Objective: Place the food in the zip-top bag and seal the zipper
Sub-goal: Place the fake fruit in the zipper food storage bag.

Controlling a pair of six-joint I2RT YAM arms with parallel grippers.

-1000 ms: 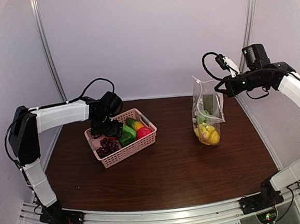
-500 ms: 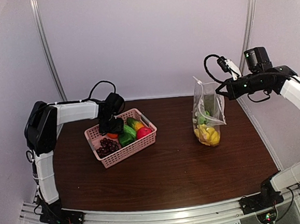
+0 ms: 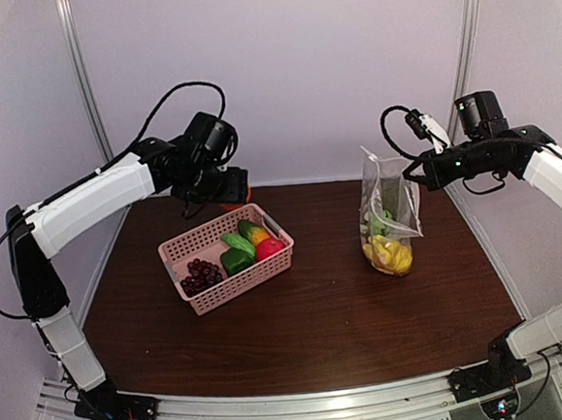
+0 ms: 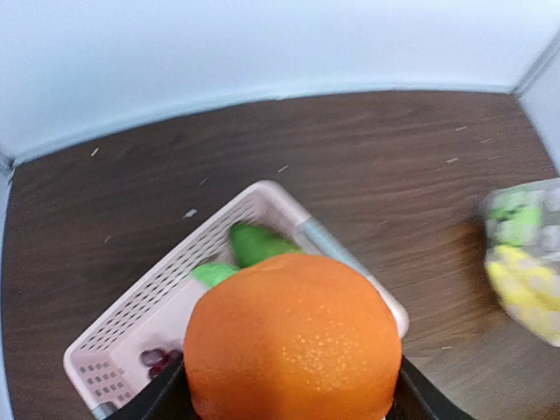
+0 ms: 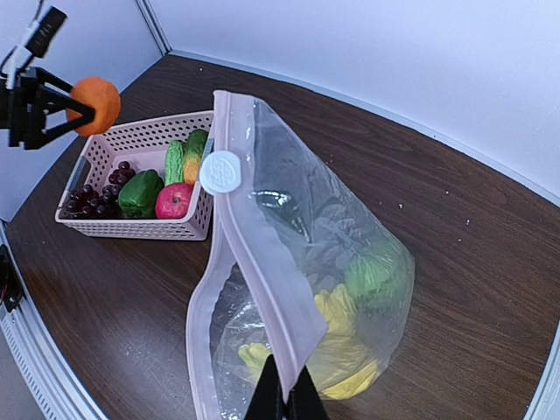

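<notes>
My left gripper (image 3: pixel 233 192) is shut on the orange (image 3: pixel 236 195) and holds it in the air above the far side of the pink basket (image 3: pixel 230 280); the orange fills the left wrist view (image 4: pixel 293 341). The basket holds purple grapes (image 3: pixel 203 272), a green pepper (image 3: pixel 235 261), a red apple (image 3: pixel 269 248) and a cucumber (image 3: pixel 248 230). My right gripper (image 5: pixel 284 394) is shut on the mouth edge of the zip-top bag (image 3: pixel 388 211), holding it upright and open. Yellow and green food (image 5: pixel 350 341) lies in the bag. The white slider tab (image 5: pixel 220 171) sits at the zipper's far end.
The basket stands left of centre on the dark wooden table (image 3: pixel 328 313). White walls close in the back and sides. A metal rail (image 3: pixel 306 407) runs along the near edge.
My left gripper has risen out of the basket with the orange in it and moved back and to the right. The right arm and bag have barely moved.
</notes>
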